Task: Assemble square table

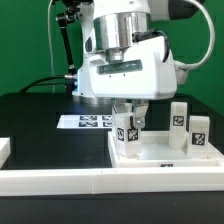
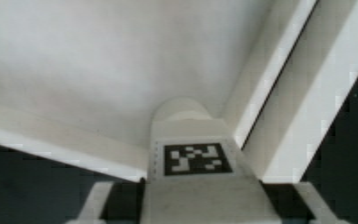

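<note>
The square table's white slab (image 1: 160, 152) lies at the exterior view's lower right, and its raised rim (image 2: 275, 90) runs past the gripper in the wrist view. My gripper (image 1: 129, 127) reaches down over the slab's left part and is shut on a white tagged leg (image 1: 127, 136). In the wrist view that leg (image 2: 197, 150) fills the gap between the two fingers (image 2: 115, 200), its tag facing the camera and its far end close to the slab's surface (image 2: 87, 90). Two more legs (image 1: 178, 117) (image 1: 199, 134) stand upright on the slab's right side.
The marker board (image 1: 88, 122) lies flat on the black table behind the slab. A long low white border wall (image 1: 90, 181) runs along the front edge, with a short white piece (image 1: 4, 150) at the far left. Black cables (image 1: 45, 85) trail behind the arm.
</note>
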Tool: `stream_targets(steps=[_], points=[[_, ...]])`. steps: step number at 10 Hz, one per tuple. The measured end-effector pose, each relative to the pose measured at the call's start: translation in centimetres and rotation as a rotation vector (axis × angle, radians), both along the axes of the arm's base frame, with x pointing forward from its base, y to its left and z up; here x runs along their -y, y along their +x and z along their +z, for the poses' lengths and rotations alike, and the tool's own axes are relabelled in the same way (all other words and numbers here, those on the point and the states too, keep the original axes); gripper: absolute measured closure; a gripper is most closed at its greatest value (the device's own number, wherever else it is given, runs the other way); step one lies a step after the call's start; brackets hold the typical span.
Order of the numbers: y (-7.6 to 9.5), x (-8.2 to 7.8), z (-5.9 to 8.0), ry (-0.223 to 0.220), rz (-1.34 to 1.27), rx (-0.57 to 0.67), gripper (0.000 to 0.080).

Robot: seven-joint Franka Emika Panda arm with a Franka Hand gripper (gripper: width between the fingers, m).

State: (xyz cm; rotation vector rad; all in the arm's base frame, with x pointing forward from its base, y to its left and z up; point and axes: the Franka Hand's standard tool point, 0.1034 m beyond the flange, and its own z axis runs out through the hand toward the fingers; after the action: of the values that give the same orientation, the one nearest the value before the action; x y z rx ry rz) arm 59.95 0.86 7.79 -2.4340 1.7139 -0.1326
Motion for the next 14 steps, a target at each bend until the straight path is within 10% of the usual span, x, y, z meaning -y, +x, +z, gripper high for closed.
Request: stream_targets(steps=[2,4,14], points=[[-0.02,-0.02,-0.03,0.002,-0.014,-0.001,0.0509],[-0.08,-0.03,-0.19,-0.028,0.142,0.007,0.0203],[-0.19,0.37,-0.1,-0.17,1.077,0.016,0.0151]])
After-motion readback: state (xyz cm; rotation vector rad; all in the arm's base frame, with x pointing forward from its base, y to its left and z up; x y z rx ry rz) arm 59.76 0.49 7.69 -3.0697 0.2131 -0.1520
